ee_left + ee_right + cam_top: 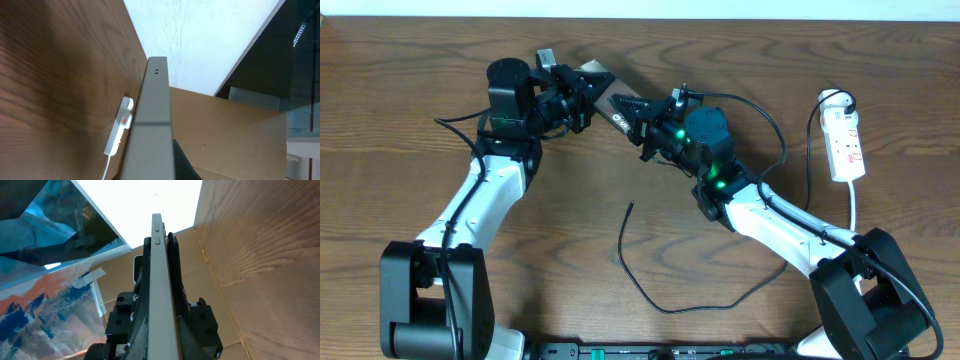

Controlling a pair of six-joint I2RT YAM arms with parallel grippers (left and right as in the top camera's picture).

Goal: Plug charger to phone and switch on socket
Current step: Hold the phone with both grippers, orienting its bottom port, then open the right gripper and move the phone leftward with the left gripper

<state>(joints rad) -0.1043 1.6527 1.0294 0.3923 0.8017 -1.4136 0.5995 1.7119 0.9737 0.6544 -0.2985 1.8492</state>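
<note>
Both hands are closed tight on the flat dark rectangular phone [610, 96], the left hand [576, 98] at its 10 o'clock end and the right hand [648, 121] at 4 o'clock. They probably pass it from right to left. The thin black charger cable [624, 225] lies loose on the wooden bench [410, 90] at 6 o'clock. The white oblong power strip [845, 145] waits at 3 o'clock.

The table [400, 120] was brown with darker wood grain, the phone [617, 103] dark with a brown patch and white lettering, the socket [845, 145] at far right white with red markings, the charger cable [640, 285] black, and the left arm [480, 195] and right arm [780, 225] white with black joints, green lights [715, 170] on the right.
</note>
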